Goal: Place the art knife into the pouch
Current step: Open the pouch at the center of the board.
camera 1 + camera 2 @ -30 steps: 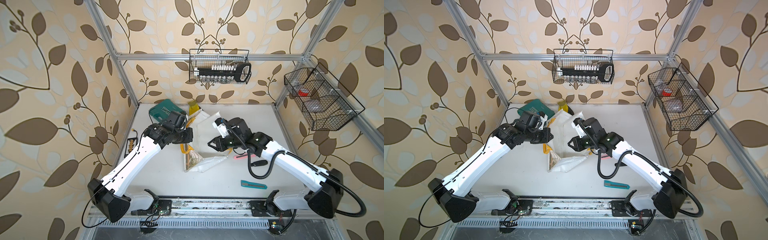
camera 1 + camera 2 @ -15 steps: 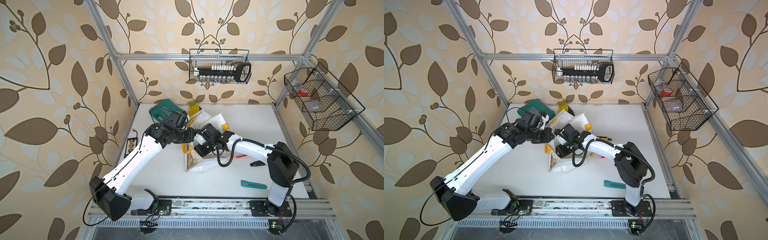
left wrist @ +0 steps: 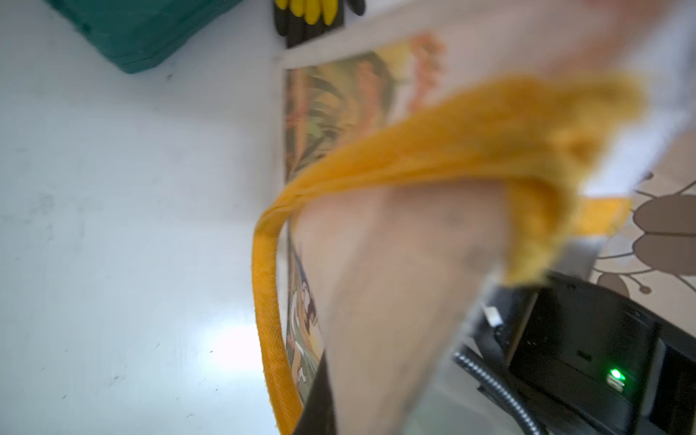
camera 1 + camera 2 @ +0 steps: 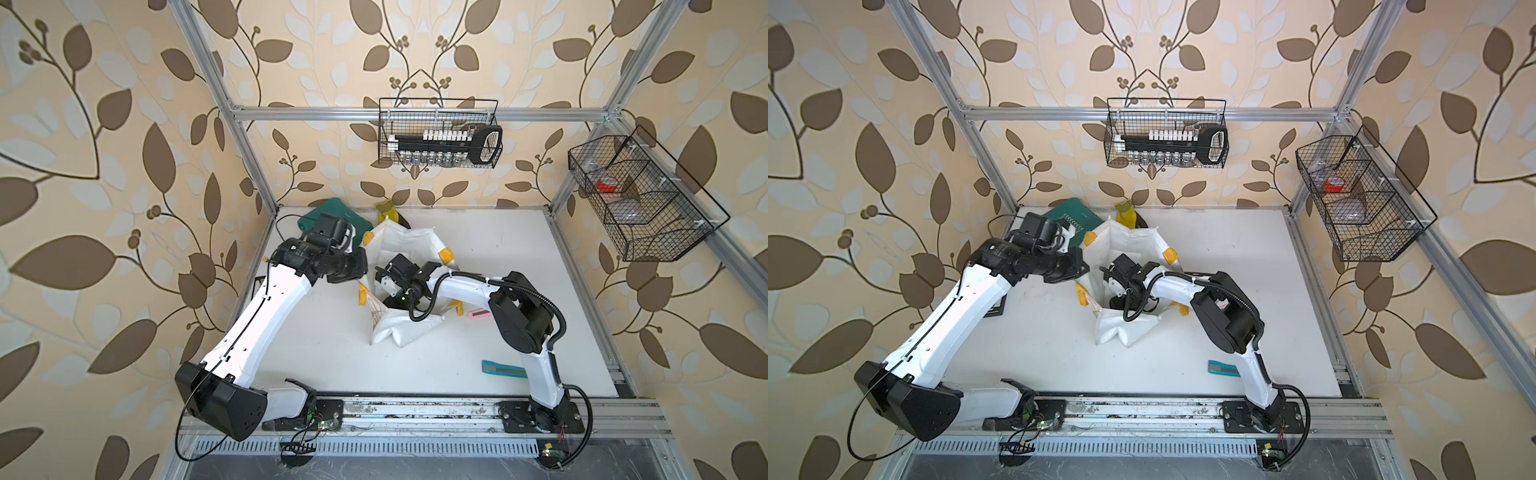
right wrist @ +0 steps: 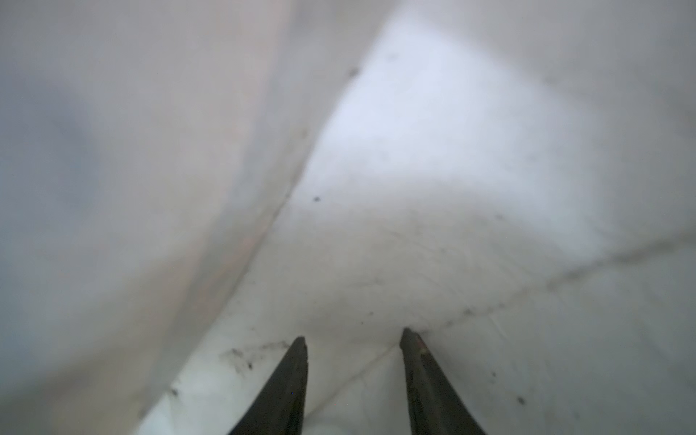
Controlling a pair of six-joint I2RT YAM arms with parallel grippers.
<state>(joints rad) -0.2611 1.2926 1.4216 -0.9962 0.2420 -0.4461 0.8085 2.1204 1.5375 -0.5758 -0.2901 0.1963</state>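
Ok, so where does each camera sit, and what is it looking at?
Top views: high over the front, looking down on the table; left arm and right arm both show.
Left wrist: on the left arm, facing the pouch, its printed side and yellow handle; its own body too blurred to tell.
Right wrist: on the right arm, inside the pouch, facing white lining; the right gripper shows, open and empty.
Shared: top views and left wrist both show the green case.
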